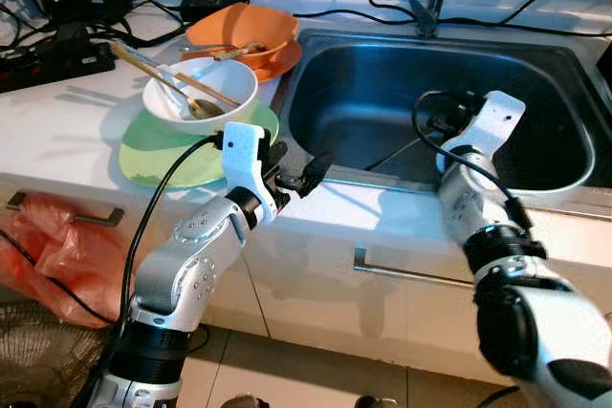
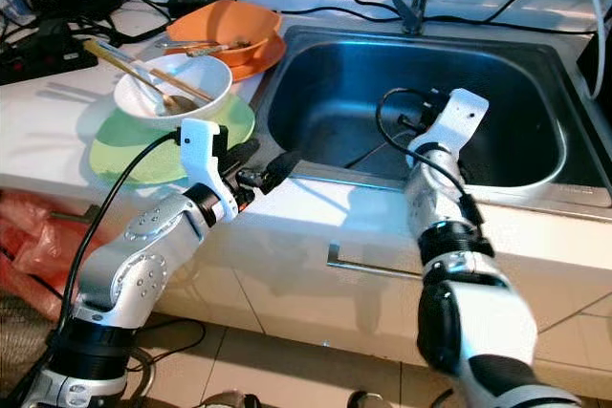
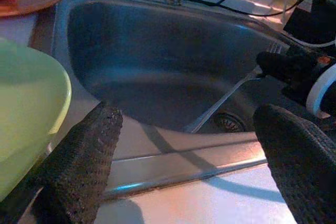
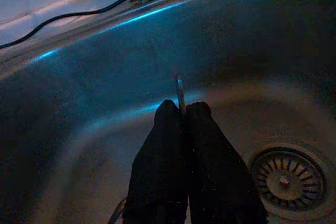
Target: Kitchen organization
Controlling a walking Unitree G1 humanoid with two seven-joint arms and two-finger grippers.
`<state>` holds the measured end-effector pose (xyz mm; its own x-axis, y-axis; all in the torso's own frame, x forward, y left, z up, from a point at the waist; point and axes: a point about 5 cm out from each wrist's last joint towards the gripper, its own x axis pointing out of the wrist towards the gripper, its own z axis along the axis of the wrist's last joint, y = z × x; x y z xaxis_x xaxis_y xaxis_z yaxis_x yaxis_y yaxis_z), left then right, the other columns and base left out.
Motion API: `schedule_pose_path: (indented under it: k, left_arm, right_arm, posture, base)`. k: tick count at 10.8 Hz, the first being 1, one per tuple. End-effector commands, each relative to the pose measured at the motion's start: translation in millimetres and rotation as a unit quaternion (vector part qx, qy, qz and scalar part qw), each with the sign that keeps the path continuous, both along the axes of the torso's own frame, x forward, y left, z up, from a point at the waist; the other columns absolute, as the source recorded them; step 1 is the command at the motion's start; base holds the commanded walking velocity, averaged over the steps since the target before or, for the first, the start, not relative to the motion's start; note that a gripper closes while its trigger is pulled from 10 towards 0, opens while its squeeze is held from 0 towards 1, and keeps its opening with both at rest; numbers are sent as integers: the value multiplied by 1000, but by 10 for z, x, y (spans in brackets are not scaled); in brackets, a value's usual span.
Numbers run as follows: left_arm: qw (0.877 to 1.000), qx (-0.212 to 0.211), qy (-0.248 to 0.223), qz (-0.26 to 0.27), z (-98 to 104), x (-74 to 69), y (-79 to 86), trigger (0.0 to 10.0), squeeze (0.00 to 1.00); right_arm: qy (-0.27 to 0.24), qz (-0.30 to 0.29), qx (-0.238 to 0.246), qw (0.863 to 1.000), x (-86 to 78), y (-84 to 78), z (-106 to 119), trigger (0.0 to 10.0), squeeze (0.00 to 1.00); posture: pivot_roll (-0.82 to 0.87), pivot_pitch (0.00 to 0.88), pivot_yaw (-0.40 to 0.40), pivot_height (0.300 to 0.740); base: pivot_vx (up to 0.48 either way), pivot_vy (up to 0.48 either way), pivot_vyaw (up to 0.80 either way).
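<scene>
Pinching fork (image 3: 223, 103) between right fingers (image 4: 168, 129), inside sink (image 1: 382, 74).

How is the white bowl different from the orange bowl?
The white bowl sits on a green plate, nearer the robot; the orange bowl sits on an orange plate, farther back beside the sink. The white bowl holds chopsticks and a spoon; what lies in the orange bowl is too small to tell exactly. Both stand upright on the white counter with utensils inside.
</scene>
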<state>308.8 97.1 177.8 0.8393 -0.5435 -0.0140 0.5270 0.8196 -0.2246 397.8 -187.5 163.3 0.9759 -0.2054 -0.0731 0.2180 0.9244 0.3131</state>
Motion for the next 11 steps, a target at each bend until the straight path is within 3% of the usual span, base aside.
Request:
schedule_pose_path:
  k: [1,2,6,7,8,9,10,11]
  left_arm:
    - [1000,6,-13,-6,50,1,-3,10000,294]
    - [1000,16,-17,-8,51,3,5,10000,47]
    - [999,31,-29,-9,85,24,21,10000,12]
    - [997,46,-54,16,156,59,69,10000,16]
    - [995,54,-78,39,242,93,117,10000,98]
    - [991,56,-106,63,361,135,186,10000,616]
    - [984,54,-136,97,530,198,301,10000,1000]
    - [976,48,-157,143,666,266,439,10000,1000]
  right_arm:
    - [-4,8,-8,1000,24,13,45,10000,0]
    - [-6,14,-18,1000,40,-11,76,10000,1000]
    - [-11,27,-29,999,46,22,73,10000,1000]
    - [-19,35,-41,998,52,46,96,10000,1000]
    - [-33,47,-39,998,68,88,151,10000,1000]
    - [-51,66,-21,996,87,153,220,10000,1000]
    - [-78,113,-5,990,102,314,313,10000,1000]
    - [-107,155,-28,982,77,483,371,10000,1000]
  posture:
    - [147,94,65,740]
    - [151,92,67,740]
    - [152,91,76,740]
    - [151,93,76,740]
    - [151,93,76,740]
    - [151,93,72,740]
    - [150,95,70,740]
    - [146,96,69,740]
  base:
    - [0,0,0]
    - [0,0,0]
    - [0,0,0]
    - [0,0,0]
    - [0,0,0]
    - [0,0,0]
    - [0,0,0]
    - [0,0,0]
